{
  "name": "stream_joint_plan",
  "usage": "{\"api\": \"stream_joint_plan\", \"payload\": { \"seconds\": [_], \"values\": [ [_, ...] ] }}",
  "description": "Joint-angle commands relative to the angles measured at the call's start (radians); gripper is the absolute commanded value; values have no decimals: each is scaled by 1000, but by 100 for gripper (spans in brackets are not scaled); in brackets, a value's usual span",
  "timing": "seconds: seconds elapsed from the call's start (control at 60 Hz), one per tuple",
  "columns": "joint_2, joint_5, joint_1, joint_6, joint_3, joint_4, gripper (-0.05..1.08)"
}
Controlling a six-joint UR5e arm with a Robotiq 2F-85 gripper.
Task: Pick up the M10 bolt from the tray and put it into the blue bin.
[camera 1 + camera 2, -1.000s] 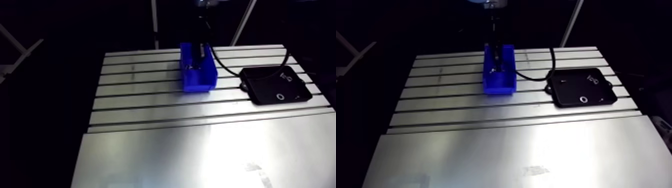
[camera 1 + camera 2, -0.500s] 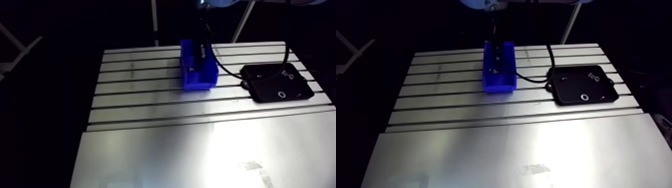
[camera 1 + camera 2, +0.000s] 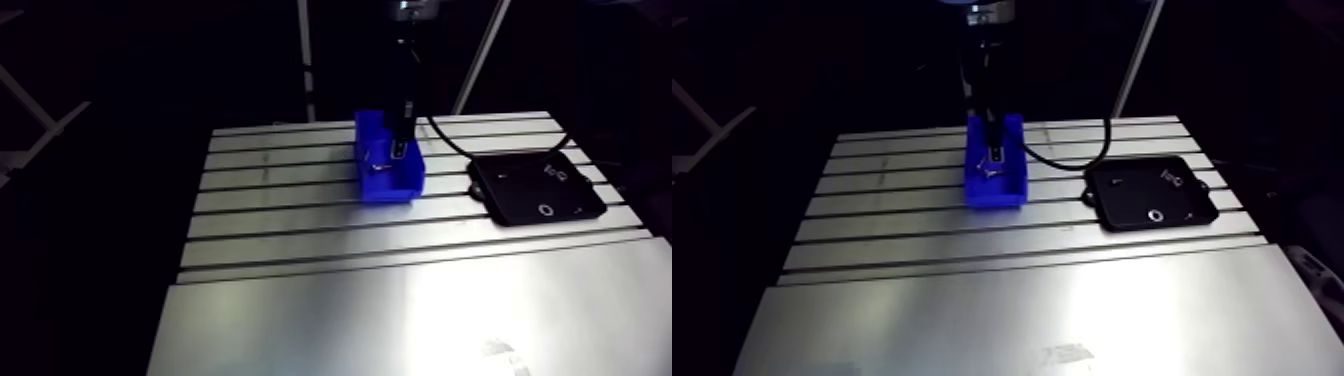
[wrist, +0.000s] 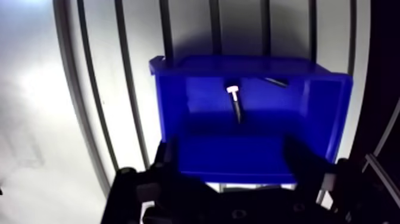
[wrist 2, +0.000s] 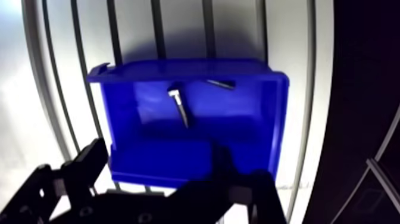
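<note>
Fingers (image 5: 89,161) stood wide apart with nothing between them, and I had the gripper (image 4: 232,149) over the slotted table (image 3: 300,230). The black tray (image 3: 1142,195) sat well off to the side. Just before, the gripper reached down into the blue bin (image 4: 321,113); now it looked lifted clear of the rim. The M10 bolt (image 4: 236,104) lay inside the bin, head toward the far wall, so I judged the drop done.

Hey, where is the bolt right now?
In the wrist view the bolt lies inside the blue bin, near its far wall, ahead of the open pincer and beside another small fastener.
</note>
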Motion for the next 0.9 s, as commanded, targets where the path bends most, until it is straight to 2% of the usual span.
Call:
{"api": "stream_joint_plan", "payload": {
  "seconds": [0.017,0.117,0.15,0.2,0.217,0.267,0.3,0.333,0.35,0.367,0.383,0.467,0.5,0.667,0.9],
  "values": [
    [-87,14,0,84,-65,110,0],
    [-114,21,4,257,-120,157,0],
    [-134,26,4,428,-160,188,0],
    [-142,32,4,515,-177,200,0],
    [-150,36,5,604,-190,204,0],
    [-156,34,5,696,-206,210,0],
    [-171,26,4,903,-239,224,0],
    [-171,26,4,903,-239,224,0],
    [-178,26,-2,999,-254,236,0],
    [-178,26,-2,999,-254,236,0],
    [-187,25,-4,1082,-268,253,0],
    [-201,27,-15,1210,-293,289,0],
    [-212,27,-28,1308,-304,325,0],
    [-214,28,-30,1481,-319,383,0],
    [-216,29,-37,1540,-346,478,0]
  ]
}}
